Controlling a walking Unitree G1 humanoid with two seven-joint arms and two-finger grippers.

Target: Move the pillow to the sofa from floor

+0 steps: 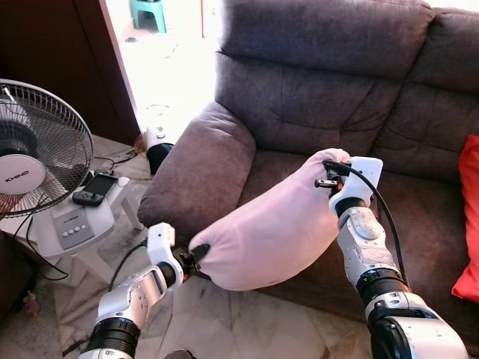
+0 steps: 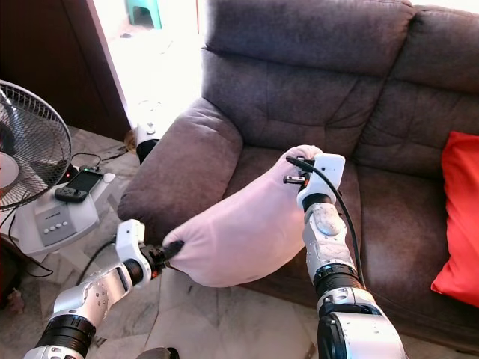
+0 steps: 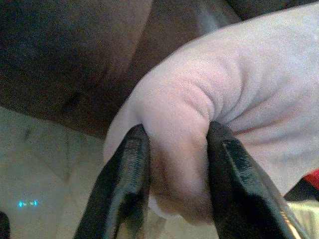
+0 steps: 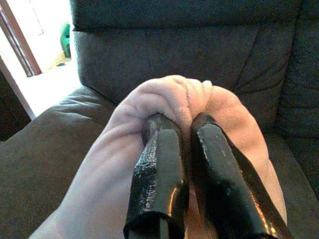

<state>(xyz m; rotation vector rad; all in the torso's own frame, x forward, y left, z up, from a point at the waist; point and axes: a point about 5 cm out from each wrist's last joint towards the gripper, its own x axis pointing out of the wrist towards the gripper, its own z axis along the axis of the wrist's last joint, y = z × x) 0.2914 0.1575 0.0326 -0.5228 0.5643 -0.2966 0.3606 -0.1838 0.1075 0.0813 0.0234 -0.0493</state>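
Note:
A pale pink pillow (image 1: 273,228) hangs in the air between my two arms, in front of the dark grey sofa (image 1: 314,97) and partly over its seat edge. My left gripper (image 1: 196,254) is shut on the pillow's lower left corner, above the floor. Its fingers (image 3: 127,174) pinch a fold of the fabric in the left wrist view. My right gripper (image 1: 329,168) is shut on the pillow's upper right corner, over the seat cushion. The right wrist view shows its fingers (image 4: 162,169) squeezing the bunched fabric (image 4: 174,99) with the sofa back (image 4: 189,45) behind.
A standing fan (image 1: 34,149) is at the left, with a phone (image 1: 93,188) on a white unit (image 1: 75,224). A red cushion (image 1: 470,224) lies at the sofa's right end. The sofa's armrest (image 1: 198,164) is just beyond my left gripper. Marble floor (image 1: 224,321) lies below.

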